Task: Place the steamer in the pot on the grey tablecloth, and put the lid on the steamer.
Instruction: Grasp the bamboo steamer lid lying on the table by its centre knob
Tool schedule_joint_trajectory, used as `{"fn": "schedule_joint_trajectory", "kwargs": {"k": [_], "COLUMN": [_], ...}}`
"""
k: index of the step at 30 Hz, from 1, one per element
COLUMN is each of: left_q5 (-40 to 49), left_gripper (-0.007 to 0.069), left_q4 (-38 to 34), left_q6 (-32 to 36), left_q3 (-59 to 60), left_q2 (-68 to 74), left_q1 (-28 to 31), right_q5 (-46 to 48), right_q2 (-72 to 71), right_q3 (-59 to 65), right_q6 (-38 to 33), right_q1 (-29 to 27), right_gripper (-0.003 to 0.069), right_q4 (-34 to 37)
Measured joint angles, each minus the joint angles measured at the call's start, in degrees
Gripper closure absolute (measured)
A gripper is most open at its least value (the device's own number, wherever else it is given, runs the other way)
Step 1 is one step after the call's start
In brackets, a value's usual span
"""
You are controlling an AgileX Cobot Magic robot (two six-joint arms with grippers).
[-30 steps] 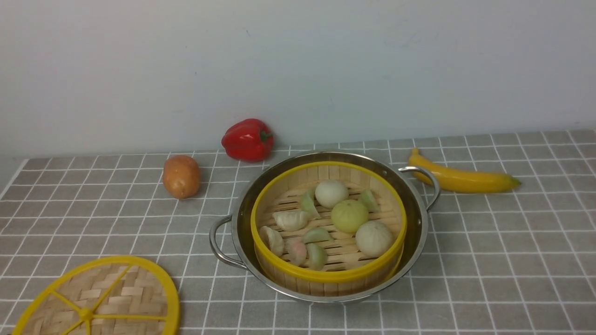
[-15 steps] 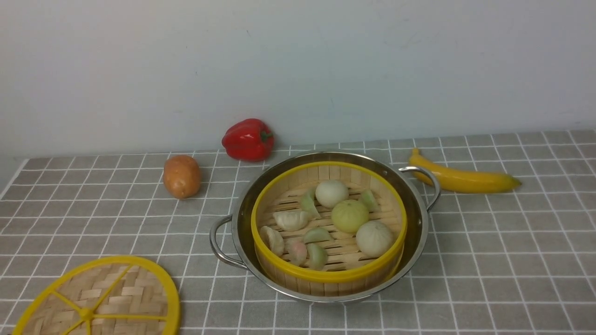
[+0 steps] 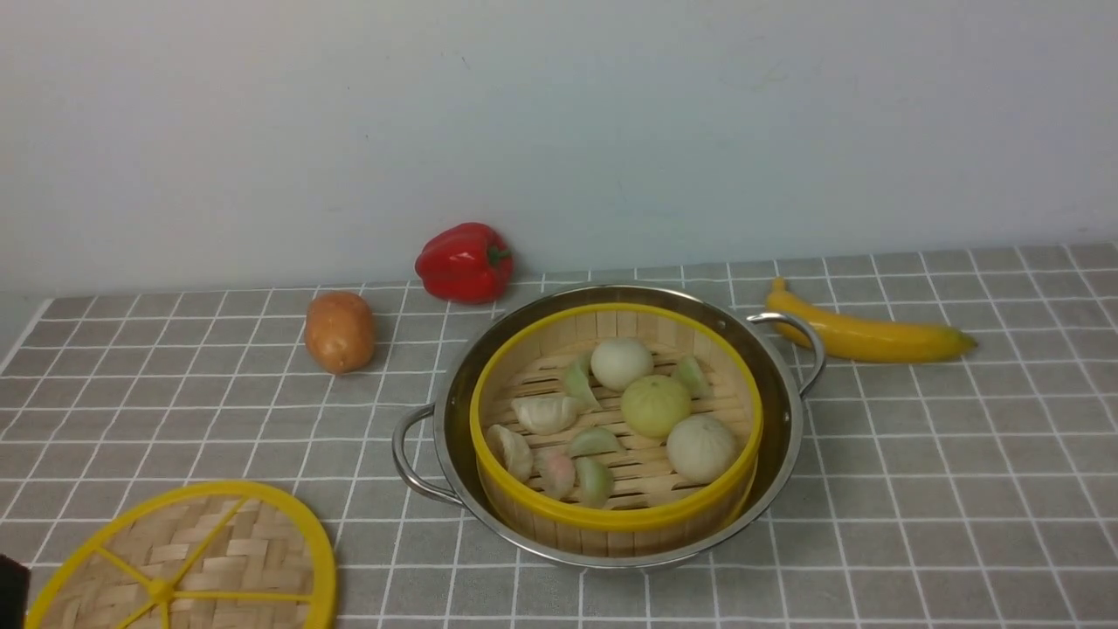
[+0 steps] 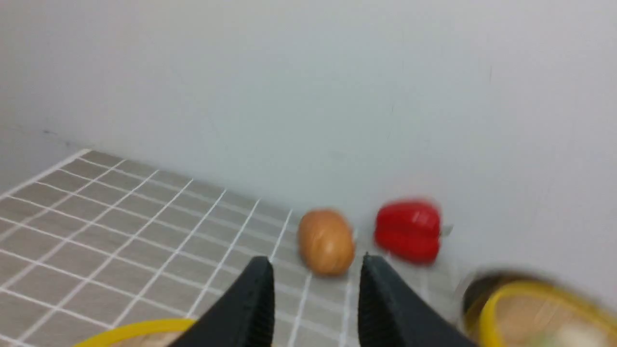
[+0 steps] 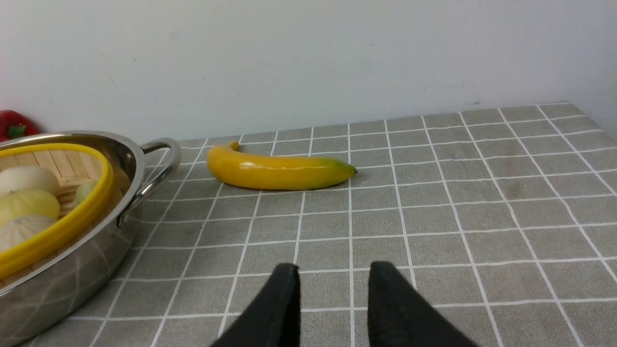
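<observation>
The bamboo steamer (image 3: 611, 520) with its yellow rim sits inside the steel pot (image 3: 776, 397) on the grey tablecloth (image 3: 917, 454), holding several buns and dumplings. Apart from them, the woven lid (image 3: 218, 550) lies flat at the near left. In the left wrist view, my left gripper (image 4: 315, 264) points forward, open and empty, well above the table, with the blurred steamer (image 4: 496, 294) off to one side. My right gripper (image 5: 335, 267) is open and empty over bare cloth, beside the pot (image 5: 72, 270).
A potato (image 3: 340, 331) and a red pepper (image 3: 463, 261) lie behind the pot on the left, near the wall. On the right lies a banana (image 3: 865, 334). A black part of my left arm (image 3: 10, 590) shows at the near-left edge.
A black part of my left arm has come into the front view's near-left corner beside the lid. Steamer, pot and lid have not moved.
</observation>
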Motion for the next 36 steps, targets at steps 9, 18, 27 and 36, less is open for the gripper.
{"fn": "schedule_joint_trajectory", "kwargs": {"k": [9, 18, 27, 36], "left_q5": [3.64, 53.52, 64.19, 64.22], "left_gripper": [0.0382, 0.0382, 0.0382, 0.0382], "left_q4": [-7.66, 18.68, 42.9, 38.36], "left_q6": [4.94, -2.11, -14.59, -11.51], "left_q3": [-14.18, -39.23, -55.52, -60.54], "left_q2": [0.28, 24.69, 58.95, 83.77], "left_q1": [0.0, 0.0, 0.0, 0.0], "right_q5": [-0.14, -0.14, -0.18, -0.18], "right_q2": [0.0, 0.0, 0.0, 0.0], "right_q3": [0.0, 0.05, 0.05, 0.05], "right_q6": [0.0, 0.0, 0.0, 0.0], "right_q1": [0.0, 0.0, 0.0, 0.0], "right_gripper": [0.0419, 0.0419, 0.0419, 0.0419], "right_q4": [0.0, 0.0, 0.0, 0.0]}}
